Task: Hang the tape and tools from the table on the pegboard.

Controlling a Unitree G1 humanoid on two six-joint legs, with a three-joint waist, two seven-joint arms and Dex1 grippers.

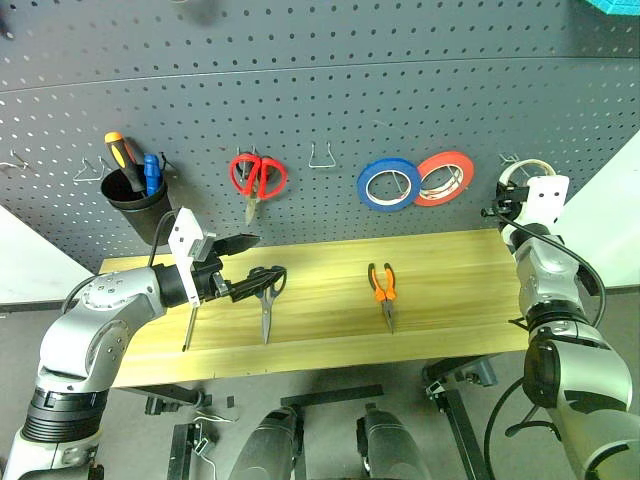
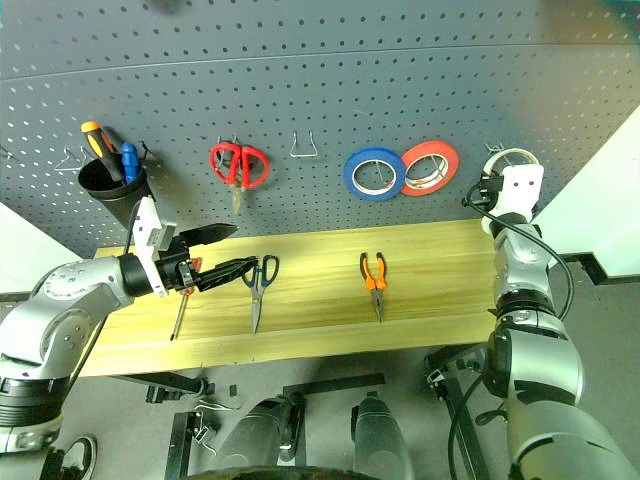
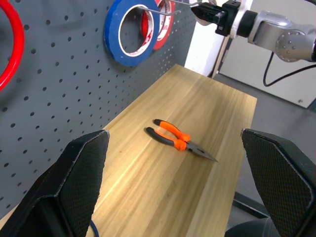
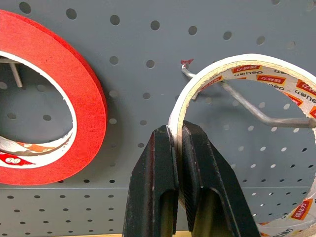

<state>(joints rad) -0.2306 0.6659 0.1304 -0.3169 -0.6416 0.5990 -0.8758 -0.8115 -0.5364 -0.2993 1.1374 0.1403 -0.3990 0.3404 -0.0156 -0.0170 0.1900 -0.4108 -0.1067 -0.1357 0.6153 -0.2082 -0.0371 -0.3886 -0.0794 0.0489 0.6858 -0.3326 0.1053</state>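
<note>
The right tool (image 4: 178, 148) grips the tape (image 4: 237, 69) over its hook (image 4: 256, 111), the left tool (image 1: 250, 265) is open, and scissors (image 1: 266, 295), pliers (image 1: 383, 290) and screwdriver (image 1: 187, 325) still lie on the bench (image 1: 450, 300).

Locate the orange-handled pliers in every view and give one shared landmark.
Left eye view: pliers on table, right of centre.
Right eye view: pliers mid-table.
Left wrist view: pliers centre.
Right wrist view: not in it.
Landmark: blue tape roll on the pegboard above.
</note>
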